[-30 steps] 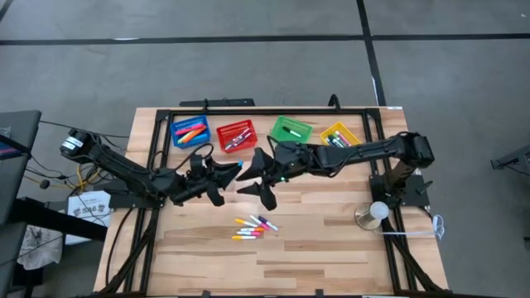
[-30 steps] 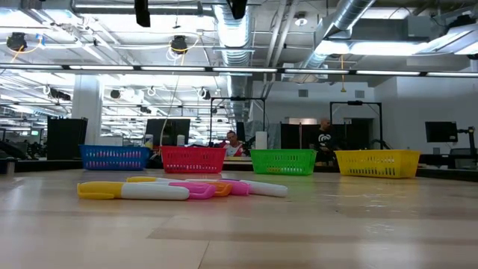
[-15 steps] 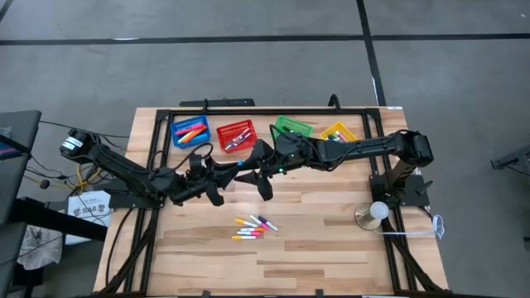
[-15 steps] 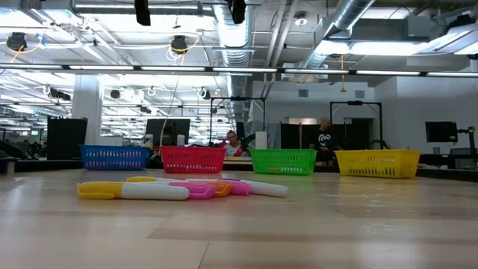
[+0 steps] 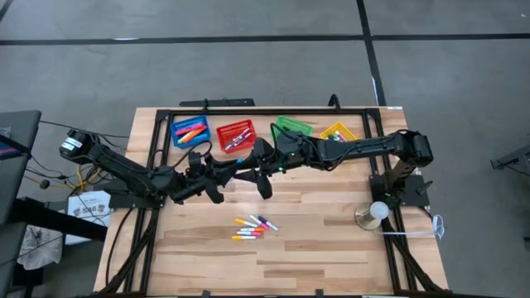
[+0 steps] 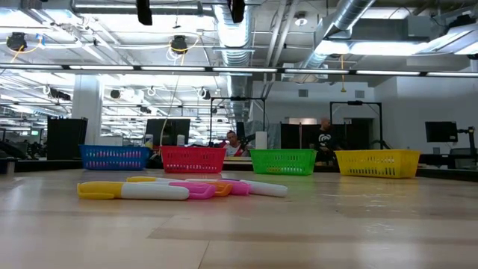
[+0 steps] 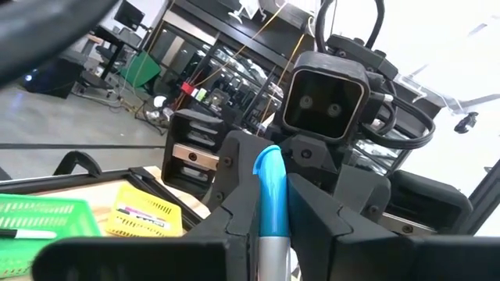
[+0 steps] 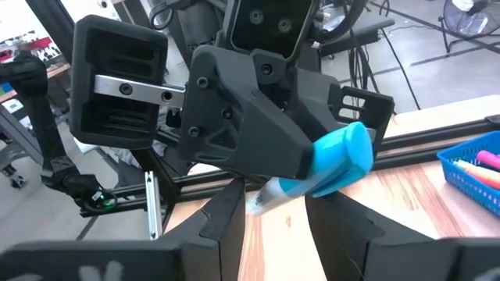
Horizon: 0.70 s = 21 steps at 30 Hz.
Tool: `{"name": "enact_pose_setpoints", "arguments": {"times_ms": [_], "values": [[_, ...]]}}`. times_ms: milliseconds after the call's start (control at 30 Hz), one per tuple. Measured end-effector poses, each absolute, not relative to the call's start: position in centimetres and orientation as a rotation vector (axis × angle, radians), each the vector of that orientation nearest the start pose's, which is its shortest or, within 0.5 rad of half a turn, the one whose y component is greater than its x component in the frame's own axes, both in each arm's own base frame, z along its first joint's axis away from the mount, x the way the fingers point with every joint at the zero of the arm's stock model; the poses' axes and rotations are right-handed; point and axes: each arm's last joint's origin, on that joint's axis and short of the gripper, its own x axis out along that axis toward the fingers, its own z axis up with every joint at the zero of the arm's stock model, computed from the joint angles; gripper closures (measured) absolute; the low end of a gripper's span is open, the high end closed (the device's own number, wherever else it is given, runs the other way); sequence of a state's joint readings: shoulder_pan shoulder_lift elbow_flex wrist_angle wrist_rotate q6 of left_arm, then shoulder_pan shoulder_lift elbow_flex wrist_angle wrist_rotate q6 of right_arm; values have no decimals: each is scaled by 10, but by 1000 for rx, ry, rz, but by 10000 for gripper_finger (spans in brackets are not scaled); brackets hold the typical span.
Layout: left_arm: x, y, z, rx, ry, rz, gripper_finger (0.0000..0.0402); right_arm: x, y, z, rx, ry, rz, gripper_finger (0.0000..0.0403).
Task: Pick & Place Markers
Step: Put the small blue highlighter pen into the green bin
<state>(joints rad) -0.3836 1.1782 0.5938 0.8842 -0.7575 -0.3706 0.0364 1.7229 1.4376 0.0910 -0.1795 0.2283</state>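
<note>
Blue-capped marker (image 8: 337, 160) held in mid-air above the surface (image 5: 331, 240), just in front of the red basket (image 5: 236, 135), clamped in the left gripper (image 5: 230, 170). The right gripper (image 5: 255, 165) meets it head-on, jaws apart on either side of the white barrel. For a clean handover, you should seat the right jaws squarely on the barrel before releasing the left, then carry it to the blue basket (image 5: 190, 131). Contact between right jaws and barrel is hard to judge. The low view shows only the remaining markers (image 6: 179, 188), not the handover.
</note>
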Motion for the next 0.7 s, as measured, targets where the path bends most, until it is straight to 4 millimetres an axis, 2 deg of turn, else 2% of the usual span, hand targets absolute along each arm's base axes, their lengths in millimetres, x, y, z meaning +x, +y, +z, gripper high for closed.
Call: {"name": "enact_pose_setpoints", "arguments": {"times_ms": [400, 533, 700], "values": [[233, -69, 289, -523, -326, 308, 346, 406, 15, 335, 241, 210, 189, 291], [233, -69, 289, -524, -326, 306, 345, 407, 11, 335, 242, 204, 179, 319], [233, -69, 289, -514, -323, 297, 344, 407, 10, 336, 248, 204, 189, 377]]}}
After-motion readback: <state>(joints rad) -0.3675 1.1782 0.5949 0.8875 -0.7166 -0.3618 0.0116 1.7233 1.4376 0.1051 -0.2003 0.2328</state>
